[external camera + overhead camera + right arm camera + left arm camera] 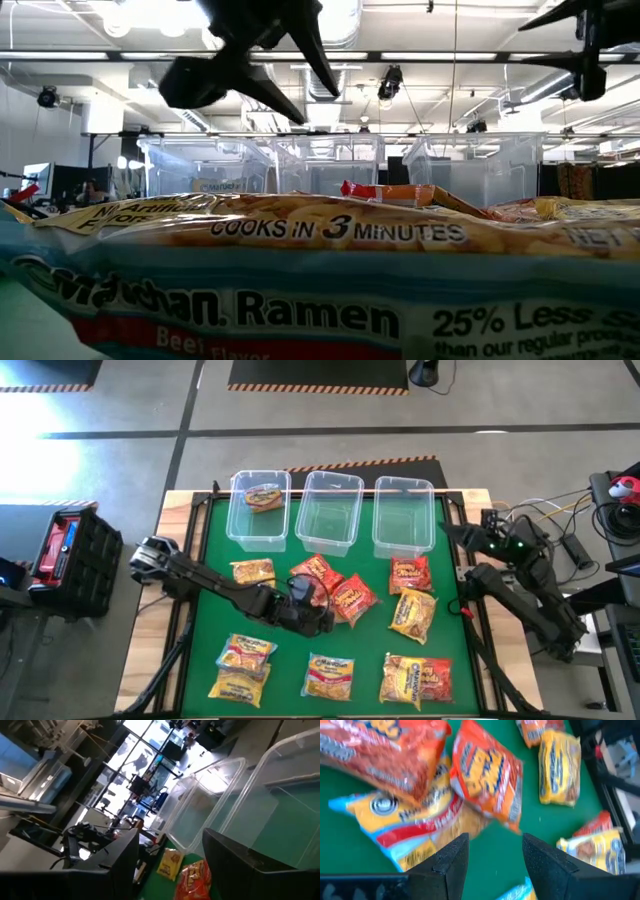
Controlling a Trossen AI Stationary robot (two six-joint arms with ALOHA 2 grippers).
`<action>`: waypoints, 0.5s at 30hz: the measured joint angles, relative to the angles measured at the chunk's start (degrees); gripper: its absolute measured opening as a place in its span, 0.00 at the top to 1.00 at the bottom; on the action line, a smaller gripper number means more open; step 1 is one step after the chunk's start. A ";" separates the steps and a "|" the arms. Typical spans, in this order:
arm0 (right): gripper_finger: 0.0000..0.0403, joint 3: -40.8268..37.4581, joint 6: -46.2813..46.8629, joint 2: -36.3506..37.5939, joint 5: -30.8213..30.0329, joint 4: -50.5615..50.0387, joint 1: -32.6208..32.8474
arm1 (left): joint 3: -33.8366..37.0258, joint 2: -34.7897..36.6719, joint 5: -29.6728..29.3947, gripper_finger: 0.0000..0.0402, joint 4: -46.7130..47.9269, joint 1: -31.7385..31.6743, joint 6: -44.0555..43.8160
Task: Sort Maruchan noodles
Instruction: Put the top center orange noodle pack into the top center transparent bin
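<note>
Left claw [318, 610], jaws apart and empty, hovers mid-counter over the red packets [335, 588] among scattered noodles; it should drop squarely astride one packet alone, while the right claw [170, 865], also apart, waits far right.

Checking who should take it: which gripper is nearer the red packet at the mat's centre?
Left. The left gripper hangs open right beside the red packet; the right gripper waits at the table's far right edge.
</note>
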State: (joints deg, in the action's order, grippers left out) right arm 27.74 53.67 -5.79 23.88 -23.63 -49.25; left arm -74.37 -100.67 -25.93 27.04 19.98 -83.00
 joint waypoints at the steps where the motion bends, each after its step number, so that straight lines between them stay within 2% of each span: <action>1: 0.48 -0.01 -0.38 -0.83 -0.42 1.58 0.00 | 0.00 -0.04 -0.02 0.59 0.08 -0.48 0.17; 8: 0.48 0.16 -2.21 -11.32 -2.85 17.68 0.00 | 0.00 0.36 0.02 0.59 -1.07 -2.79 3.46; 15: 0.48 4.15 -5.45 -23.17 0.33 21.59 0.07 | 0.00 0.38 0.39 0.59 -1.17 -2.92 4.47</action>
State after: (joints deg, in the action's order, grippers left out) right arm 31.89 48.21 -28.97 24.21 -2.03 -49.19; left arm -74.37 -100.29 -25.55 25.87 17.06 -78.54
